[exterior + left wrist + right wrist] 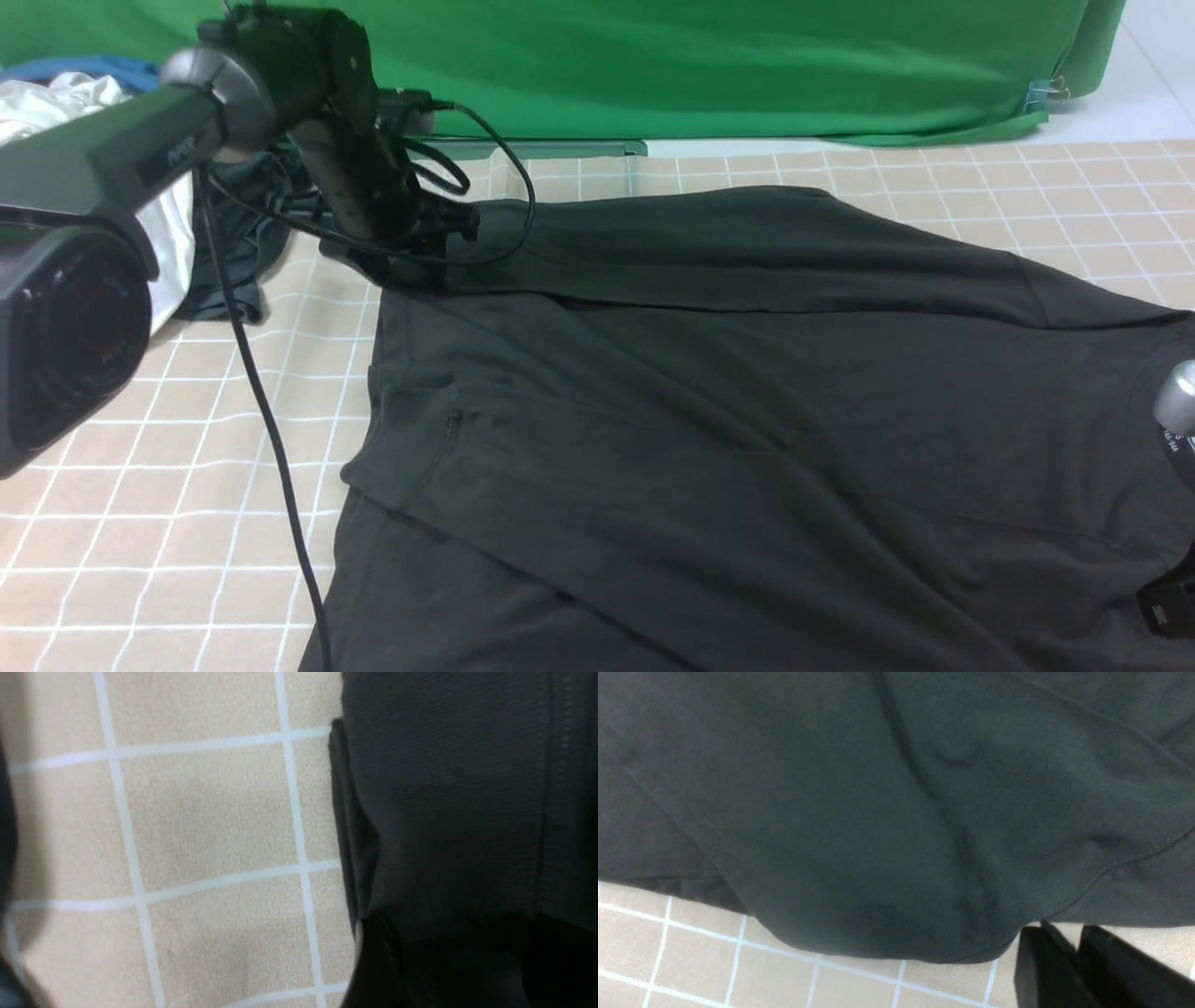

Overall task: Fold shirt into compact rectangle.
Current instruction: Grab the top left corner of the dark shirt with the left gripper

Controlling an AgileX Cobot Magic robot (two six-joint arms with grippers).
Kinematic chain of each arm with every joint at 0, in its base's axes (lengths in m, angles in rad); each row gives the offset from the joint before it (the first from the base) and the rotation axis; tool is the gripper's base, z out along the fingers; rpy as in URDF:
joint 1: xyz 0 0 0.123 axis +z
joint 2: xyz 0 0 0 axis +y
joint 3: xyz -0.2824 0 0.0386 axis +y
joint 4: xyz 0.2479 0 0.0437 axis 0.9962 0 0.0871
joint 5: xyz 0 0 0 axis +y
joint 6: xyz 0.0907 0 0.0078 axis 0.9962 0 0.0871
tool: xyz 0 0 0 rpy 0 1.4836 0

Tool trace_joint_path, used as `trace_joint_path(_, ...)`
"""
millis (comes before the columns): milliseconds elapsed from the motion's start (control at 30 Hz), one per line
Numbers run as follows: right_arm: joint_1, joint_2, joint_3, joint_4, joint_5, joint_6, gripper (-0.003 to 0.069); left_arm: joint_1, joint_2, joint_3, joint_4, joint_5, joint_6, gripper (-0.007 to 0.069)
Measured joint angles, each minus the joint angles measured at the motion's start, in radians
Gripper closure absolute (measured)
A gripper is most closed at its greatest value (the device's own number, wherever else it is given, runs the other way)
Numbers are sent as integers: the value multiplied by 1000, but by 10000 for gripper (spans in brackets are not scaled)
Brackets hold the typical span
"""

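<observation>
You have the large black cotton T-shirt (747, 392) spread over the beige checked tablecloth (140, 523). One flap seems folded across it, and most folds remain. The fingers of the left gripper (403, 264) at its far corner are partly open. The right gripper (1078, 966) sits beside its hem, fingers nearly together.

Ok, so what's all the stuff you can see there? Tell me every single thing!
shirt: one, black, spread over most of the table
tablecloth: one, beige with white grid lines, under the shirt
backdrop cloth: one, green, behind the table
white garment: one, white, far left pile
dark grey garment: one, dark grey, same pile
blue fabric: one, blue, behind the white garment
clip: one, bluish, backdrop's right end
cable: one, black, hanging from the left arm
left gripper: one, black, shirt's far left corner, jaws partly open
right gripper: one, black, by the shirt's hem, fingers close together
</observation>
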Motion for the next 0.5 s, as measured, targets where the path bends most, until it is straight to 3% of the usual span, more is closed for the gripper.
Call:
trace_joint_path(367, 0, 0, 0, 0, -4, 0, 495, 0, 14, 1, 26, -78, -1, 234)
trace_joint_path(500, 0, 0, 0, 0, -4, 0, 494, 0, 22, 1, 23, -90, 21, 336)
